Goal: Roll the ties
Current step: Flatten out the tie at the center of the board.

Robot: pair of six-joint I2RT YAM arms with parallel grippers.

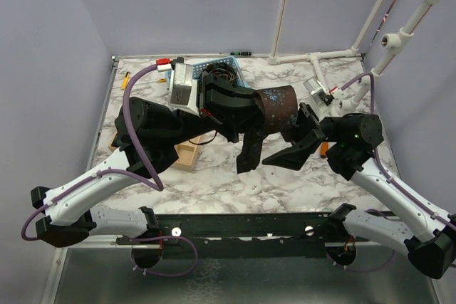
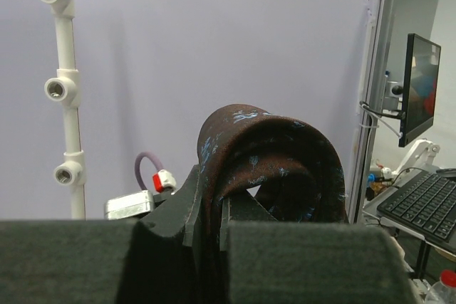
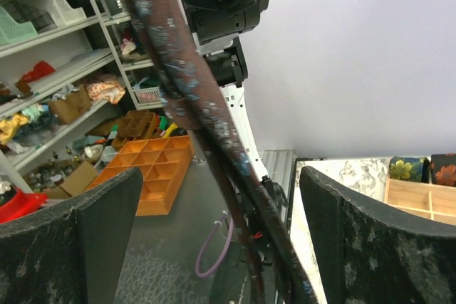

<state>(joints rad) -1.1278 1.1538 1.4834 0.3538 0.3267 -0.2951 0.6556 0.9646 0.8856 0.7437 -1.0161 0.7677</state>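
- The marble table (image 1: 214, 183) is the biggest thing here, with both arms reaching in toward the middle.
- The left arm (image 1: 92, 190) comes in from about 8 o'clock. The left gripper (image 2: 214, 254) is pinched tight on the tie.
- The right arm (image 1: 388, 179) comes in from about 4 o'clock. The right gripper (image 3: 228, 247) has its jaws wide apart. On its wrist cam the tie strip runs diagonally between the pads and touches neither.
- The tie (image 1: 278, 105) is dark brown with little blue flecks. It's held up off the table near the center and arched in a loop, with a tail hanging toward 6 o'clock.
- A blue basket (image 1: 229, 69) sits at 12 o'clock, behind the left gripper.
- A wooden box (image 1: 189, 156) sits around 9 o'clock from center, just beside the left arm.
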